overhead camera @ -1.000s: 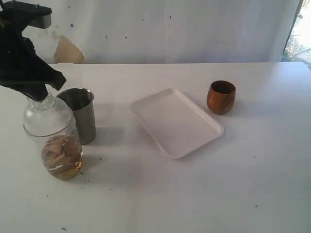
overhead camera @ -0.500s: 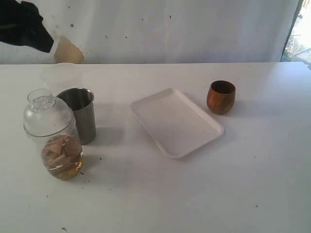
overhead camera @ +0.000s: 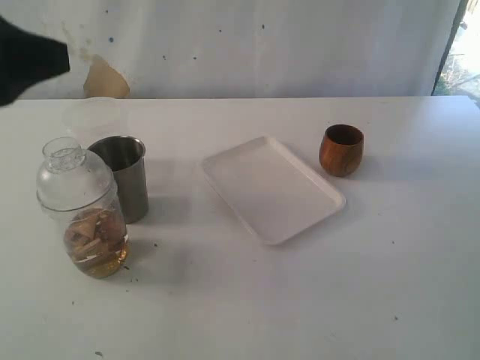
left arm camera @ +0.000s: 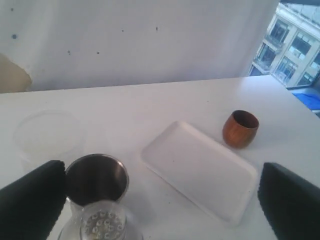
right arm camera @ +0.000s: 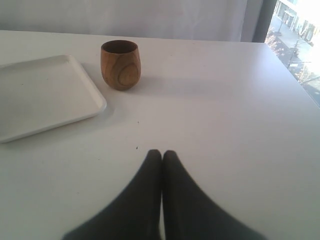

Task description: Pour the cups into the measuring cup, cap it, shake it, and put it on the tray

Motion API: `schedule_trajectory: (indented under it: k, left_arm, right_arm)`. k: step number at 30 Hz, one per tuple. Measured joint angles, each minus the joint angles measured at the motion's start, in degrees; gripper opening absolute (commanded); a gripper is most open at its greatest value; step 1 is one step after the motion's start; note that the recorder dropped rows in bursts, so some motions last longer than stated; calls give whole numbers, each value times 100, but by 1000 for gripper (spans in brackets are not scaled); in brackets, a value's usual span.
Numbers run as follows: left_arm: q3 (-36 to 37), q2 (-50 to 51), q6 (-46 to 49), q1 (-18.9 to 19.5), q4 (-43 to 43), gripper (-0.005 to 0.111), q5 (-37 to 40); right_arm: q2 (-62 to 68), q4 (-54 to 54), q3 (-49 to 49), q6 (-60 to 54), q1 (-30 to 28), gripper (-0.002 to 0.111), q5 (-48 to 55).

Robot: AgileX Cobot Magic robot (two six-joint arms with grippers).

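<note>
Left fingers [left arm camera: 32,202] spread wide, empty; the clear round plastic measuring cup [left arm camera: 102,225] stands below them. Right fingers [right arm camera: 145,195] pressed together.

Left arm [overhead camera: 26,60] raised at the exterior view's left edge, left gripper [left arm camera: 161,172] spread wide and empty; right gripper [right arm camera: 161,156] closed tip to tip, holding nothing.

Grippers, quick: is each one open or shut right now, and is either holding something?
Left gripper: open wide, holding nothing.
Right gripper: shut, fingertips pressed together, holding nothing.
</note>
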Motion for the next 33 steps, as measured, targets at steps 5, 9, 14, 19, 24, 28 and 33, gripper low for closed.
schedule_trajectory:
  k: [5,9,14,19,24,28,33]
  left_arm:
    - [1218,-133,75,0,-84,105,-1227]
    - [1490,-56,292,0,89,105,-1507]
    - [1512,35,388,0,401,105,-1729]
    - [1512,35,398,0,461,105,-1941]
    - [1512,35,408,0,427,105,-1829]
    - [1770,35,398,-24,322,105,-2034]
    - [2691,35,215,-324,323,105,-3017]
  right_arm:
    - [0,0,0,0,0,0,0]
    - [0,0,0,0,0,0,0]
    - [0,0,0,0,0,0,0]
    - [0,0,0,0,0,0,0]
    - [0,0,0,0,0,0,0]
    - [0,0,0,0,0,0,0]
    - [0,0,0,0,0,0,0]
